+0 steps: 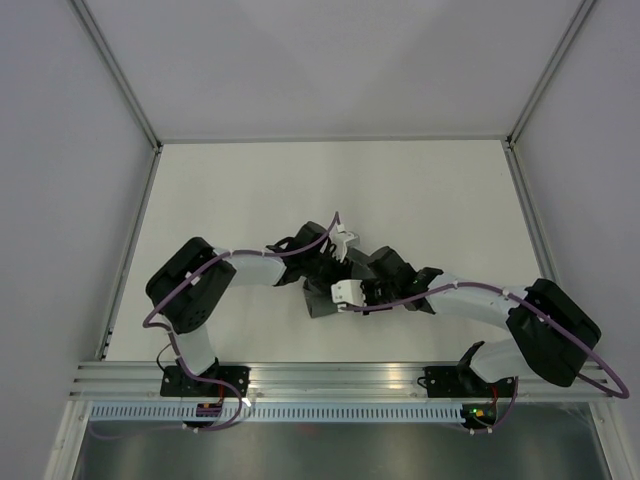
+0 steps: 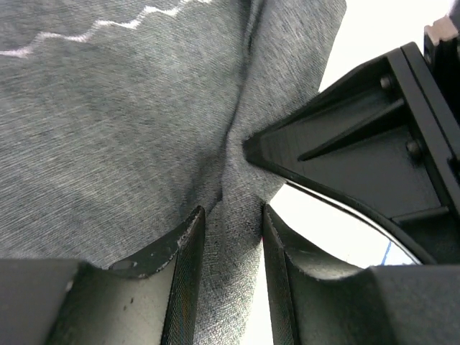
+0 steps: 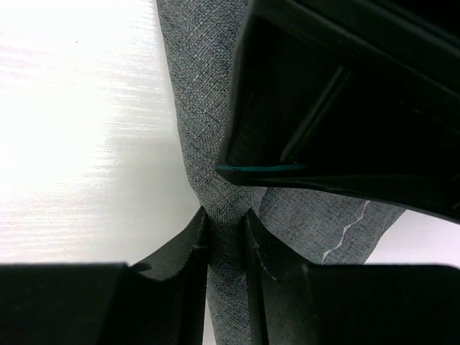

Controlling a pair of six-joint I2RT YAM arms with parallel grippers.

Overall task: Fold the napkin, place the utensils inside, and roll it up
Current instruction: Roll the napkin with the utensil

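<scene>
Right wrist view has the right jaws pinching a fold of the napkin (image 3: 205,144) at mid-worktop (image 3: 86,129); left jaws straddle another fold, grip unclear; slackening there could drop it crumpled.

We take this for a robotics lab test cell. A white table (image 1: 400,190) sits boxed in by plain white panels (image 1: 60,150) and aluminium framing (image 1: 115,72). The left arm (image 1: 190,285) and right arm (image 1: 550,335) are bolted to a slotted metal rail (image 1: 330,372), and purple cables (image 1: 480,288) run along them.
</scene>
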